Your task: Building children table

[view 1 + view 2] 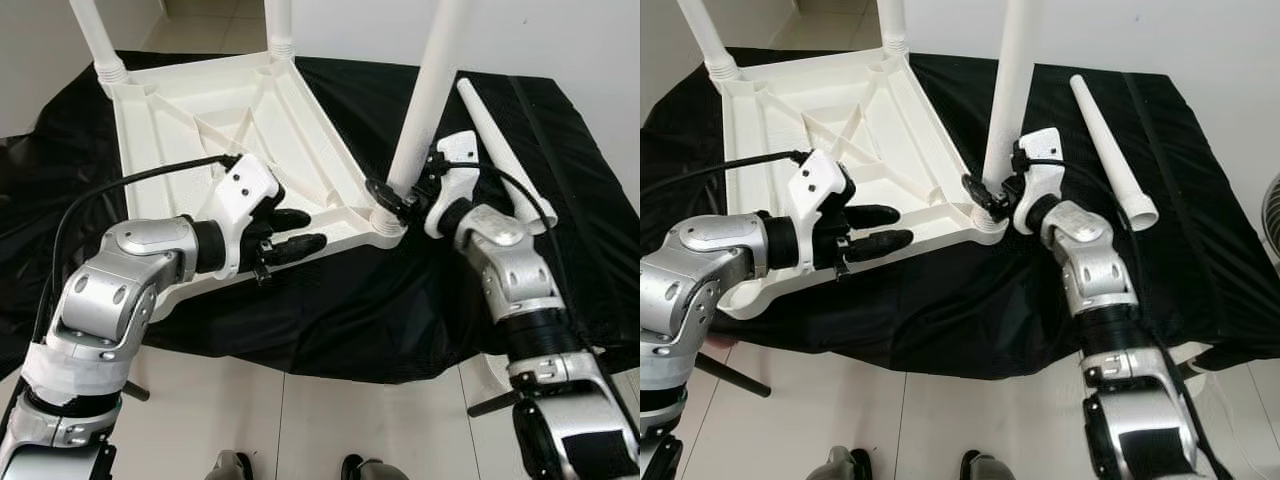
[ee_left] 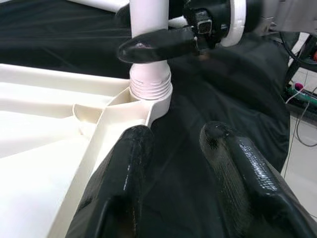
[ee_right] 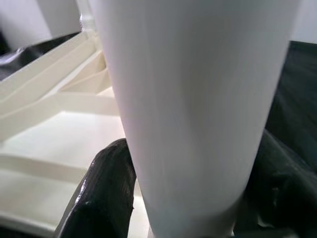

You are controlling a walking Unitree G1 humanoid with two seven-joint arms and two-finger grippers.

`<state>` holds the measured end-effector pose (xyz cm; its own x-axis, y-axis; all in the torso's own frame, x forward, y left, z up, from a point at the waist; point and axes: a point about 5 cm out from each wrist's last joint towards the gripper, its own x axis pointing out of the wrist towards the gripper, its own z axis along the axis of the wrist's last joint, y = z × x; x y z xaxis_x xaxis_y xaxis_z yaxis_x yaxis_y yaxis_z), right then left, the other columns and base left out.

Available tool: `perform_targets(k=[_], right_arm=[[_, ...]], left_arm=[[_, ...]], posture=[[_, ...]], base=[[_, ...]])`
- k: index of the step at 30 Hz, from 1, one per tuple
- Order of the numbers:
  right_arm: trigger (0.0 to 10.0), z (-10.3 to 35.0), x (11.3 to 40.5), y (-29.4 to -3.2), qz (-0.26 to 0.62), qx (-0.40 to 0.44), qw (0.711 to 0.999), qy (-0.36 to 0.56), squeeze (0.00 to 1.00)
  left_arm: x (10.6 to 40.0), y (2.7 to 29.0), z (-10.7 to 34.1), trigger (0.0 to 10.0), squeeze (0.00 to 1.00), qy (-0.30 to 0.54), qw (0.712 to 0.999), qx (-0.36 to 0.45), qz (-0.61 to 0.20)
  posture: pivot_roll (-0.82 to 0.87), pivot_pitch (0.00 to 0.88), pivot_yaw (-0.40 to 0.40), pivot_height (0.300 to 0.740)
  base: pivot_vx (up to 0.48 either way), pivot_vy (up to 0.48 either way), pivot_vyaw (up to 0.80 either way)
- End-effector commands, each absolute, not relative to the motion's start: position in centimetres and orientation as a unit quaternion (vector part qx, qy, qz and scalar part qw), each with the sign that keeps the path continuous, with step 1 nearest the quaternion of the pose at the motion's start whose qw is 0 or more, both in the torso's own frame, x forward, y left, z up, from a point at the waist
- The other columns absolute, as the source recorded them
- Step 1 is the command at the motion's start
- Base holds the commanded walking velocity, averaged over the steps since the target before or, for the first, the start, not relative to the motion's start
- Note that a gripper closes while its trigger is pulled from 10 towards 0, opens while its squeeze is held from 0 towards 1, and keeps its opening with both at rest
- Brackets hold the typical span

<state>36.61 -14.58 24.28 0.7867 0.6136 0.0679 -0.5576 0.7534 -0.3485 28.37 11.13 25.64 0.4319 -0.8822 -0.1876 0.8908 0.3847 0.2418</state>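
Upturned white tabletop [image 1: 190, 110] lies on a black cloth [image 1: 400, 300]. At its near edge the left gripper [image 1: 292, 233] holds its two black fingers spread, one over the rim, one outside it. Further right, the right gripper [image 1: 392, 197] pinches the upright leg [image 1: 425, 100] just above its corner socket. A loose leg [image 1: 500, 150] lies beyond.

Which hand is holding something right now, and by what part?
The right hand grips the upright table leg just above its threaded base; the left hand holds nothing, open beside the tabletop edge.
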Motion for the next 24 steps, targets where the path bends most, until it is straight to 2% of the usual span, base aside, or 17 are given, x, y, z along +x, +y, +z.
perform_targets(k=[1, 5, 6, 13, 14, 18, 19, 24], right_arm=[[10.0, 23.8, 36.7, -14.3, 0.329, -0.151, 0.929, -0.077, 0.00], [10.0, 23.5, 37.5, -14.9, 0.382, -0.109, 0.917, -0.036, 0.00], [10.0, 23.2, 37.7, -14.9, 0.410, -0.096, 0.907, -0.022, 0.00], [10.0, 22.7, 37.9, -14.8, 0.445, -0.085, 0.891, 0.000, 0.00], [8.0, 22.6, 38.1, -14.8, 0.446, -0.085, 0.891, 0.002, 0.00], [8.0, 22.6, 38.2, -14.8, 0.447, -0.086, 0.890, 0.003, 0.00], [0.0, 22.5, 38.3, -14.8, 0.438, -0.083, 0.895, 0.006, 0.00], [0.0, 21.2, 38.8, -14.7, 0.376, -0.101, 0.920, 0.034, 0.00]], left_arm=[[28.5, 11.4, 25.9, 10.0, 0.00, 0.004, 0.851, 0.162, -0.500], [28.5, 11.4, 26.0, 10.0, 0.00, 0.004, 0.851, 0.162, -0.499], [28.5, 11.4, 26.0, 10.0, 0.00, 0.004, 0.851, 0.162, -0.499], [28.6, 11.5, 26.1, 10.0, 0.00, 0.003, 0.852, 0.162, -0.499], [28.6, 11.5, 26.2, 10.0, 0.00, 0.003, 0.852, 0.162, -0.498], [28.6, 11.5, 26.2, 10.0, 0.00, 0.003, 0.852, 0.162, -0.497], [28.6, 11.5, 26.2, 10.0, 0.00, 0.002, 0.853, 0.162, -0.496], [28.6, 11.5, 26.2, 10.0, 0.00, 0.000, 0.854, 0.161, -0.495]], posture=[[0.01, 0.177, 0.017, 0.740], [0.01, 0.182, 0.021, 0.740], [0.02, 0.184, 0.022, 0.740], [0.02, 0.183, 0.021, 0.740], [0.02, 0.183, 0.021, 0.740], [0.03, 0.182, 0.020, 0.740], [0.03, 0.182, 0.019, 0.740], [0.02, 0.183, 0.018, 0.740]], base=[[0.000, 0.000, 0.00], [0.000, 0.000, 0.00], [0.000, 0.000, 0.00], [0.000, 0.000, 0.00], [0.000, 0.000, 0.00], [0.000, 0.000, 0.00], [0.000, 0.000, 0.00], [0.000, 0.000, 0.00]])
